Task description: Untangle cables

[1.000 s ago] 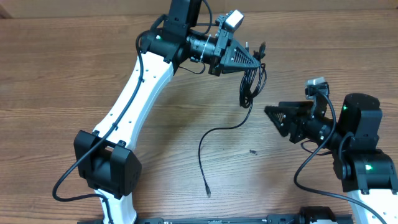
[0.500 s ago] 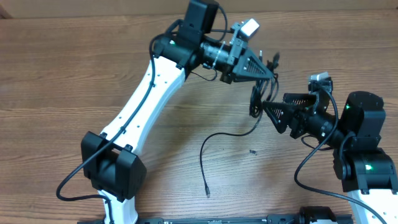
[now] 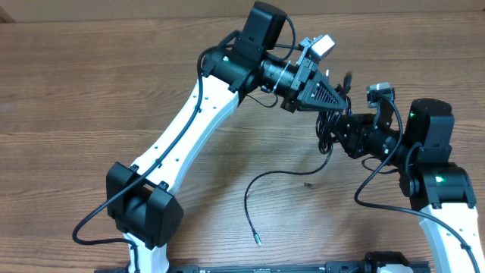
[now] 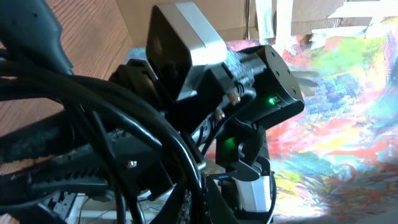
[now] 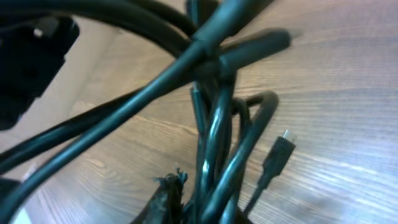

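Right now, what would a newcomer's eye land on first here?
The tangled cables dangle at upper right of the overhead view, clamped in the left gripper, with the right gripper nosed into the same bundle. One loose strand trails onto the wooden table, ending in a small plug near the front.

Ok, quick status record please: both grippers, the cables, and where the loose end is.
left gripper: shut on the cable bundle, lifted off the wood
right gripper: up against the same bundle, beside the left gripper; grip unclear
loose cable tail: curves from the bundle down across the wooden table
plug end: lying free on the table, away from both grippers
tangle: not yet undone
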You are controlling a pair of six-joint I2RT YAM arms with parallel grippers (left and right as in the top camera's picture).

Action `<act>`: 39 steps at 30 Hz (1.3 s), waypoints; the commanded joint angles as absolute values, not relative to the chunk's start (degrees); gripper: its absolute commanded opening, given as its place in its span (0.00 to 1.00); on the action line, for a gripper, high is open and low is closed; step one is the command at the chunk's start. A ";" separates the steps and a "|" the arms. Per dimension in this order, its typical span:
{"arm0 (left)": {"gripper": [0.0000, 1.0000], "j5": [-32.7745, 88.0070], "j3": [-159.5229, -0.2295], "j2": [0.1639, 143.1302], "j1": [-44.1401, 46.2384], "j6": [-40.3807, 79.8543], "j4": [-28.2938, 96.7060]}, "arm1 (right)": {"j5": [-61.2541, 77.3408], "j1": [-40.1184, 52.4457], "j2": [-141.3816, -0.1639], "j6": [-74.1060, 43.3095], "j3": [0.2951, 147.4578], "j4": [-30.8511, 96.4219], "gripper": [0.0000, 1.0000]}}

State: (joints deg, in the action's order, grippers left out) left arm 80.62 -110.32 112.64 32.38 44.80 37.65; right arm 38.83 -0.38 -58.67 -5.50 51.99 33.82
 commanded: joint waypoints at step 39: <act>0.75 68.36 -112.01 112.33 22.63 10.63 67.11 | 39.99 -0.51 -42.81 -9.61 53.01 25.52 0.10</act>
State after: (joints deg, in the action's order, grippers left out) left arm 62.06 -111.26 112.64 21.43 14.52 67.46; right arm 39.20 -0.38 -43.40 -7.53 51.99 27.20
